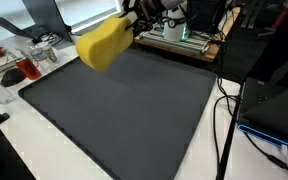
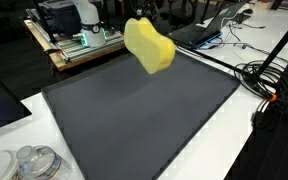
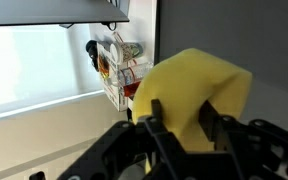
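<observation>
The jaws (image 3: 184, 118) are clamped on a yellow sponge (image 3: 199, 75), which hangs in the air above the dark mat (image 1: 124, 110) on the white desk (image 1: 34, 150).

yellow sponge (image 1: 104, 45): soft foam, matt, finely porous surface.
mat (image 1: 124, 110): dark grey, matt, lightly grained; rubber or cloth, cannot tell.
tabletop (image 1: 39, 145): white, smooth, a little glossy.
pincer (image 3: 182, 112): black, hard, mostly matt with small shine.
wooden board (image 2: 74, 55): pale bare wood, matt.
cables (image 2: 269, 75): black, smooth plastic cover.
</observation>
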Robot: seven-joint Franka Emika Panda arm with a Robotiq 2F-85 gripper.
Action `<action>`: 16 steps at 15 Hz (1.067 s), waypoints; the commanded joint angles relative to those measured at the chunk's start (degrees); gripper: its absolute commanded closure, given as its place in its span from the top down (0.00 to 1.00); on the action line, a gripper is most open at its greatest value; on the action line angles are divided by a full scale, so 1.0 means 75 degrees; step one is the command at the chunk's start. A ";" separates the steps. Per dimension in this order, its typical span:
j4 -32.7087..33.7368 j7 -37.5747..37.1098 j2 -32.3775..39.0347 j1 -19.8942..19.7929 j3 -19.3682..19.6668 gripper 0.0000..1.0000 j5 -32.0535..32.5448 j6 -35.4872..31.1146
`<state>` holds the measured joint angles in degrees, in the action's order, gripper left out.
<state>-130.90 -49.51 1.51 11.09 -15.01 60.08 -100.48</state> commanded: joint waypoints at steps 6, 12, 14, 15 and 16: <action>0.0327 -0.0168 0.0356 0.0229 0.0058 1.00 0.0085 0.0453; 0.0314 0.0196 0.0242 0.0154 0.0100 1.00 -0.0426 0.0072; 0.0258 0.0514 0.0076 0.0095 0.0141 1.00 -0.0795 -0.0363; 0.0204 0.0806 -0.0047 0.0048 0.0178 1.00 -0.1114 -0.0799; 0.0163 0.1054 -0.0152 0.0014 0.0222 1.00 -0.1424 -0.1162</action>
<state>-129.13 -47.14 3.11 11.67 -14.48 55.21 -103.01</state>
